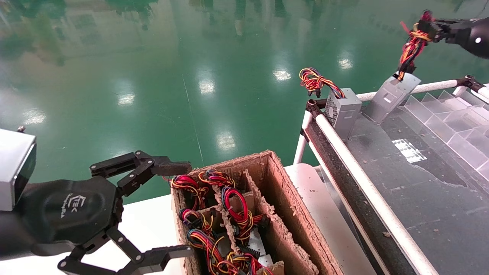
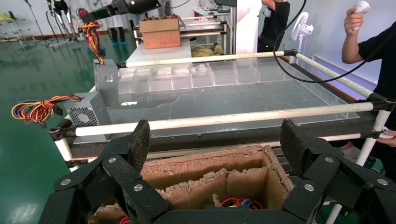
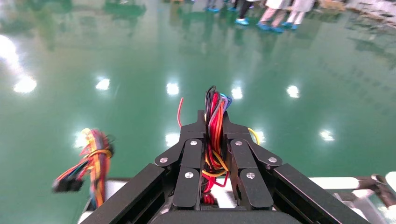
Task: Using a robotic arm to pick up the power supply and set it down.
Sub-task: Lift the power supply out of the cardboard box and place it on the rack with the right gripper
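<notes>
You have the right black linkage-finger gripper (image 1: 427, 27) high over the far end of the dark conveyor table (image 1: 420, 183), clenched on the bundle of red, yellow, orange and black wires (image 1: 410, 47) that rises from the silver-grey oblong metal power supply (image 1: 391, 97). In the right wrist view its two fingers (image 3: 189, 175) press the wires (image 3: 214, 135) between them, strands sticking out past the tips. The power supply hangs tilted from that bundle, its lower edge at or just above the table's far end, beside the white tubular rail (image 1: 428, 88); you cannot tell whether it touches the surface.

Just beside it along the same end of the table stands a second grey metal box with a perforated side (image 1: 342, 110), upright at the table's corner, its curled loop of red, yellow and blue wires (image 1: 315, 81) sticking out past the rail. Clear plastic dividers (image 1: 450, 122) line the table's far side.

Your left black gripper with the white logo (image 1: 168, 208) sits released, fingers spread wide, beside the worn brown cardboard box (image 1: 282, 198), which stands next to the table and holds more wire bundles (image 1: 237, 210) in its compartments.
</notes>
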Robot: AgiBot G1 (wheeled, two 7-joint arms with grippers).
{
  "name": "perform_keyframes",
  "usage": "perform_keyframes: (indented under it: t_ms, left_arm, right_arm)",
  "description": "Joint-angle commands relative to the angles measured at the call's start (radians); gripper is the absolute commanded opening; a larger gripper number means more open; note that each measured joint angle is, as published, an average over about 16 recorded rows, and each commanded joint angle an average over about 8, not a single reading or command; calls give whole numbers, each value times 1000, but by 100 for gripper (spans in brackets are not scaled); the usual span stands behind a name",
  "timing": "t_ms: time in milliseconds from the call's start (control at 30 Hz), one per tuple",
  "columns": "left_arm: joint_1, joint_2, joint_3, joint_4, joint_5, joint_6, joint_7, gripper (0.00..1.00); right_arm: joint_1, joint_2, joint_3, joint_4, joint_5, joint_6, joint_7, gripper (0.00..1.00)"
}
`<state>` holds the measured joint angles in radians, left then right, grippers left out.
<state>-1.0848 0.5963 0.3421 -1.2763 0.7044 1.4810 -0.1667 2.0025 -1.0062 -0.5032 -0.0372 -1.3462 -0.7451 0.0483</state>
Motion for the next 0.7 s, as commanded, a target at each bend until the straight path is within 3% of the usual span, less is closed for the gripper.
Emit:
perform_keyframes:
  t_ms: [33, 700]
  left_arm:
    - [0, 0, 0, 0, 0, 0, 0, 100]
    - [0, 0, 1, 0, 0, 0, 0, 100]
  right_arm:
    - [-2, 3, -5, 3, -8, -30, 9, 0]
    - [-14, -2, -43, 28, -63, -117, 31, 0]
